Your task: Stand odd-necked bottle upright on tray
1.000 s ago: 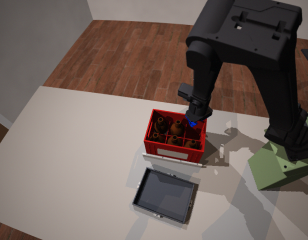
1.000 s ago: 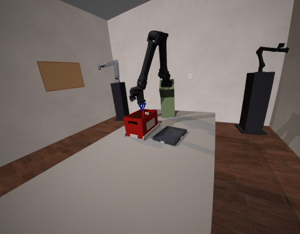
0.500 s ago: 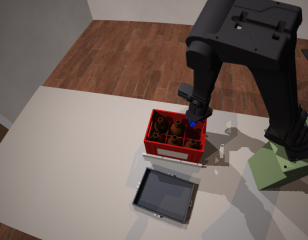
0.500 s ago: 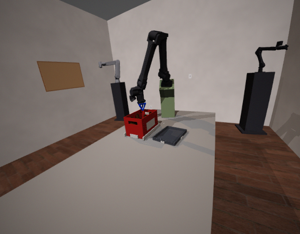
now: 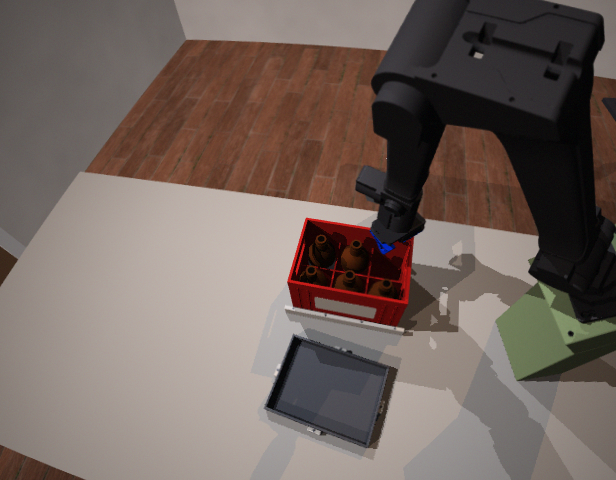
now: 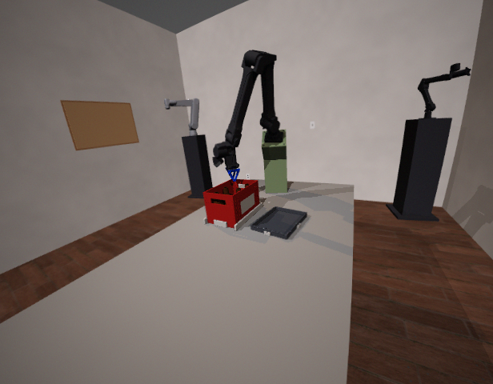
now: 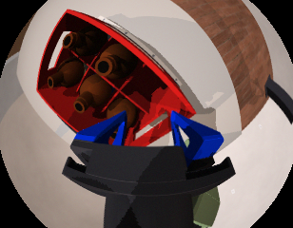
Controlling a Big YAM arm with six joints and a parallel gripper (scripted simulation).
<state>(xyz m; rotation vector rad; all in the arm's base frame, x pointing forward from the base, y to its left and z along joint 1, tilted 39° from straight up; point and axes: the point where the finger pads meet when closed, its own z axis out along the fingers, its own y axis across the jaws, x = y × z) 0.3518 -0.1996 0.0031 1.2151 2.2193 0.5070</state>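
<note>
While brown bottles (image 5: 354, 255) stand in the ribbed red crate (image 5: 346, 303), the blue wedge-shaped fingers hang half-open, empty.

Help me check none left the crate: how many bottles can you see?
5, all in the red crate: back left, back middle, front left, front middle, front right. The back-right cell looks empty.

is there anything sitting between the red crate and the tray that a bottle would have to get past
Only the red crate's own front wall, and a pale strip lying along its foot on the tray side. The table between strip and tray shows nothing else. The pincer, open and holding nothing, hangs over the crate's bottle-free back corner cell.
</note>
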